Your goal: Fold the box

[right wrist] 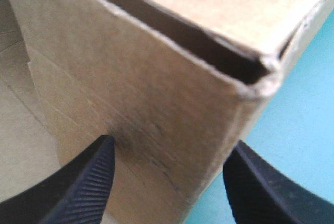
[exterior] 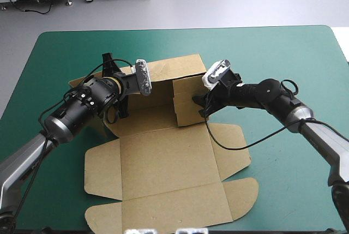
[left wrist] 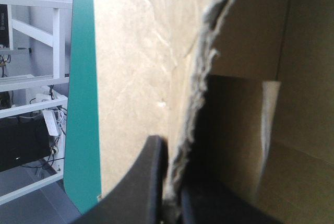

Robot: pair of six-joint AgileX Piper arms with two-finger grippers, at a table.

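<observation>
Brown cut board makes up the box (exterior: 163,185), which sits at the middle of the teal-green table cover (exterior: 283,54). Its far half is partly raised: a back wall and a doubled right-hand wall stand upright. The lid, with its rounded flaps, lies flat toward the near edge of the cover.

The left gripper (left wrist: 172,148) is at the box's left side. Its black fingers (left wrist: 148,182) are all but closed, pinching the ragged edge of the left wall panel. On one side of that panel I see the cover, on the other the shaded inside of the box.

The right gripper (right wrist: 172,145) is at the near corner of the right-hand wall. Its fingers are spread wide with the wall's outer face between them, and it clasps nothing. One finger looks to touch the board; the other stands just beside the corner, over the cover.
</observation>
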